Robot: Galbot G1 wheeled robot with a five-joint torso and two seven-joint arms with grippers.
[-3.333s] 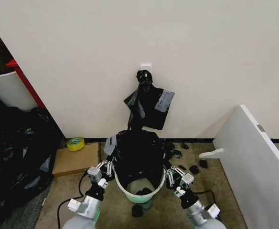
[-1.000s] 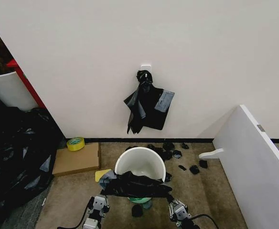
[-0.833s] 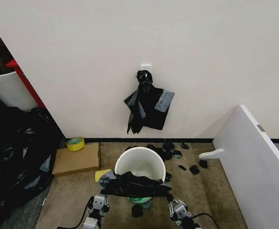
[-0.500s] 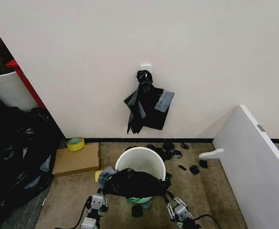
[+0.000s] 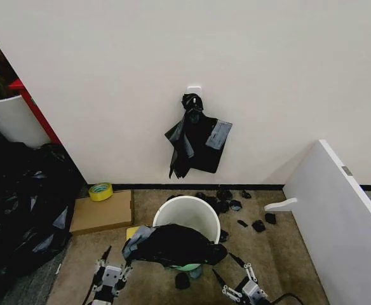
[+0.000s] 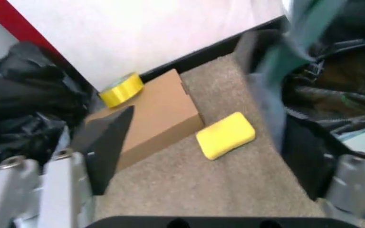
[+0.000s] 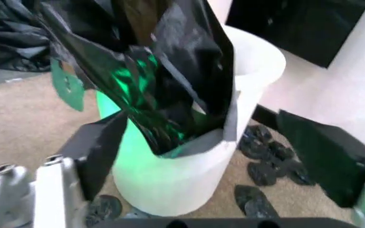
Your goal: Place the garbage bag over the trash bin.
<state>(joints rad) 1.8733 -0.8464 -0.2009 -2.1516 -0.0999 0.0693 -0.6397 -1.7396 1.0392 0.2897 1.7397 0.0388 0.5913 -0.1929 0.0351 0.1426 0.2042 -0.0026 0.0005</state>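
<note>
We see both jaws open: left gripper (image 5: pixel 111 274), right gripper (image 5: pixel 241 284). The garbage bag (image 5: pixel 173 244) drapes the near rim of the trash bin (image 5: pixel 187 213); next we regrip and spread it.

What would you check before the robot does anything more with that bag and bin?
1. Garbage bag on the trash bin: partly, draped over the near rim only. Not ok.
2. Bin's far rim covered: bare white. Not ok.
3. Bin upright: ok.
4. Left gripper free of the bag: open, beside it. Ok.
5. Right gripper free: open, apart from the bag. Ok.
6. Bag mouth open inside the bin: cannot tell.
</note>
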